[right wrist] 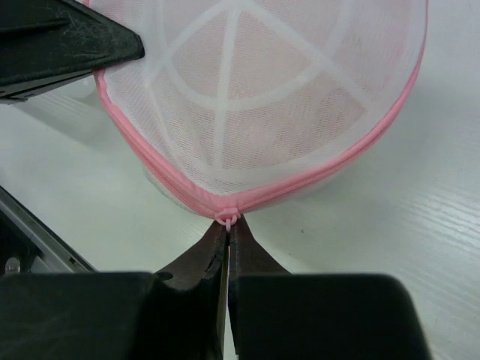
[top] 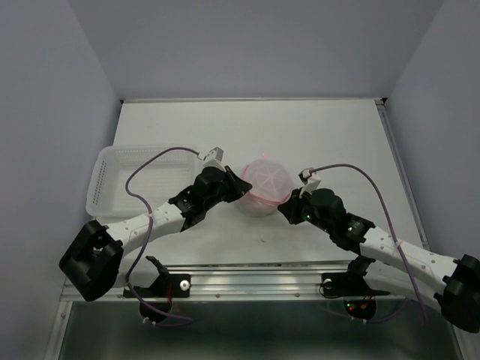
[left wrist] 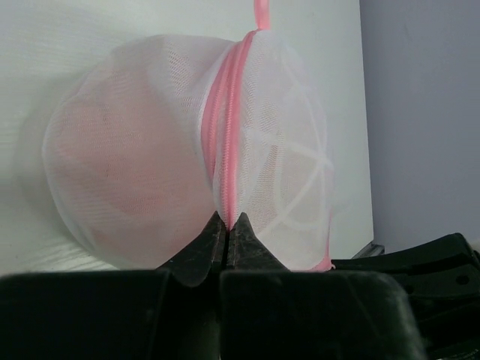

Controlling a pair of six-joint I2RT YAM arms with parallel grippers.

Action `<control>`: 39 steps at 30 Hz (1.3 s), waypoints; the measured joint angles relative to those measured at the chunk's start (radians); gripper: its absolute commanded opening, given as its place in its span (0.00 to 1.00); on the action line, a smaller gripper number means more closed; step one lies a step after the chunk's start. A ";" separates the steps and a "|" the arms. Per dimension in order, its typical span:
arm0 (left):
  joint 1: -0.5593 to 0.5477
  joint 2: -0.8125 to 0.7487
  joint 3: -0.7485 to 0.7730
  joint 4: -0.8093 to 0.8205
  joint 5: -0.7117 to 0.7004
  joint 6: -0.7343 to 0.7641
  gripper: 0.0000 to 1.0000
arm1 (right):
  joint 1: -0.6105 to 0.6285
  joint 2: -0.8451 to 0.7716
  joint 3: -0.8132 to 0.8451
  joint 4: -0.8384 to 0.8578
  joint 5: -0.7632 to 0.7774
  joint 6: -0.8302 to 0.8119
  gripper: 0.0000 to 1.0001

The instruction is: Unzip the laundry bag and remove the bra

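Bag: laundry bag (top: 264,187) sits in the middle, between both arms
Left gripper (left wrist: 227,221): pinched shut on the bag's pink zip edge (left wrist: 225,112)
Right gripper (right wrist: 227,229): pinched shut on the zip tab (right wrist: 227,218), bag straight ahead

Both arms (top: 146,223) are white with black joints (and black wedge jaws), trailing purple cables (top: 132,187).

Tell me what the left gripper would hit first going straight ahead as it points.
The round white mesh laundry bag: the left gripper, shut, appears to touch its pink zipper trim.
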 measured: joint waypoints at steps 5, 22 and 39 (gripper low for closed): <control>0.033 0.006 0.026 -0.042 0.056 0.081 0.06 | 0.000 -0.018 0.000 -0.015 -0.037 -0.029 0.01; 0.048 0.065 0.211 -0.060 0.025 0.121 0.99 | -0.001 0.222 0.119 0.085 -0.196 0.022 0.01; -0.119 -0.030 0.018 -0.141 -0.133 -0.048 0.58 | -0.001 0.322 0.150 0.195 -0.201 0.081 0.01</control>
